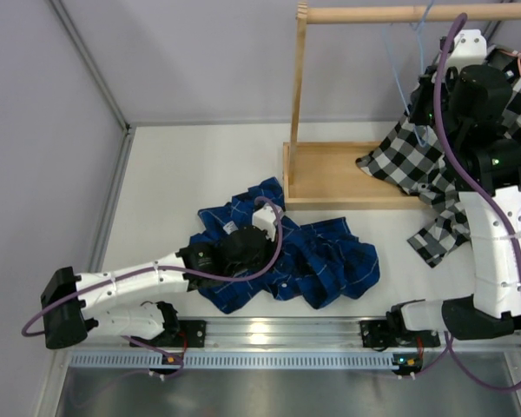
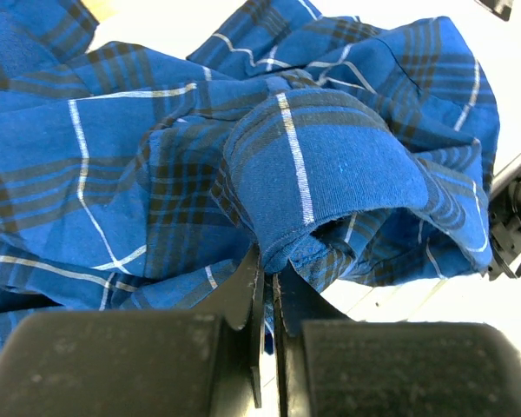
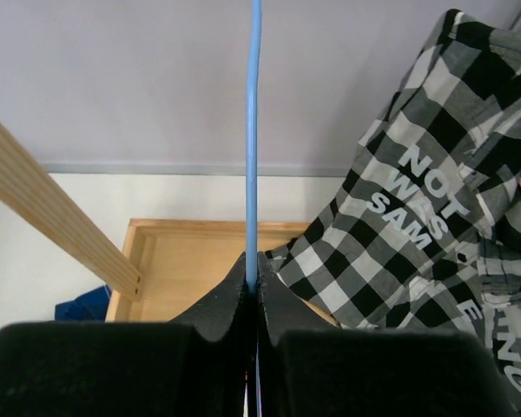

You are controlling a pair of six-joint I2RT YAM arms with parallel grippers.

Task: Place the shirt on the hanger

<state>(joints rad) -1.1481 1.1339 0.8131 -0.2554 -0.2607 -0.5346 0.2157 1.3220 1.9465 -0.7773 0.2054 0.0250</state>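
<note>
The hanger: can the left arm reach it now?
Probably not: the left gripper is shut on the shirt, and the hanger is far across, clamped in the right gripper.

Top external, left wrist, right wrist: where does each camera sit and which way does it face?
Top external: above and behind the left arm and right arm, both showing, looking down at the table.
Left wrist: low, facing the blue shirt; left pincer shut on a fold.
Right wrist: raised, facing the wall; right pincer shut on the hanger.
Shared: top and right wrist both show the checked shirt.
</note>
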